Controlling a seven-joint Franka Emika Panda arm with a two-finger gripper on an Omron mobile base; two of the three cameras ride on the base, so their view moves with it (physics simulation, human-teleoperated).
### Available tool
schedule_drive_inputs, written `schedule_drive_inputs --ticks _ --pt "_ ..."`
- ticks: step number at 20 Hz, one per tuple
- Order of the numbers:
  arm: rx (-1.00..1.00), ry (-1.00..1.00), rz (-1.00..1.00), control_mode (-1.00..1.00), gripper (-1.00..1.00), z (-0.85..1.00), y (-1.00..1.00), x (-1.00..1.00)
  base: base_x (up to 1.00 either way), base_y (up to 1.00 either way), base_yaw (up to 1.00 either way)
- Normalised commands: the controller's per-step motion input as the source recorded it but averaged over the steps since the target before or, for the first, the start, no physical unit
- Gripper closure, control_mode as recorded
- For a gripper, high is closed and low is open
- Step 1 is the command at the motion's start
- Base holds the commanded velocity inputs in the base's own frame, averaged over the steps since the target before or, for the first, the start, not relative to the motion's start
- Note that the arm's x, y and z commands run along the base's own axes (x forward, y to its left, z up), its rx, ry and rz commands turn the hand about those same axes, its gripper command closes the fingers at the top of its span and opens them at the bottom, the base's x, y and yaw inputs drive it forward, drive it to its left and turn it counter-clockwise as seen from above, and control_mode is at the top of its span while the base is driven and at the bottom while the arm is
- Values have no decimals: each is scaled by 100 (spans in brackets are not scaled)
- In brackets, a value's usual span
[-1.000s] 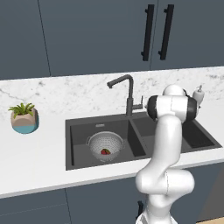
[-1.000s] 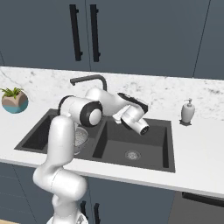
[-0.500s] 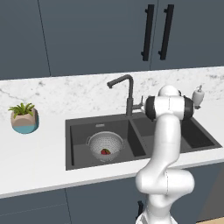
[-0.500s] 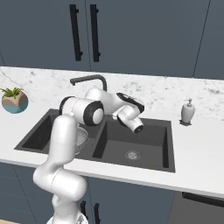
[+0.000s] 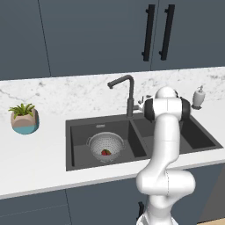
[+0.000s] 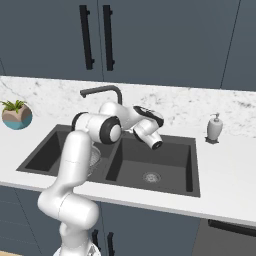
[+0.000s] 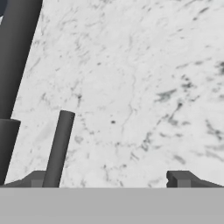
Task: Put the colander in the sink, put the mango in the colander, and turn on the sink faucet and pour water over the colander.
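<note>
While the arm bends over the counter, the dark double sink lies sunk in the marble top, its two basins about the same size. The faucet rises behind the divider, spout bent toward the left basin. In that basin sits the colander, upright, with the mango inside at its bottom. A plant stands on the counter well left of the sink; a soap dispenser stands just right of it. The gripper is close to the faucet post, fingers spread wide and holding nothing. The thin lever stands just inside the left finger; whether it touches I cannot tell.
</note>
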Motion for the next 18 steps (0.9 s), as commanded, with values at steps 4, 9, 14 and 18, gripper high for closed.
schedule_drive_inputs --ticks 4,9,14,18 --pt "3 1 0 -100 -100 -22 0 26 0 0 0" --pt "0 0 0 -100 -100 -19 0 32 0 0 0" --pt "0 1 0 -100 -100 -13 -2 37 0 0 0" --pt "0 0 -5 -100 -100 -13 0 40 0 0 0"
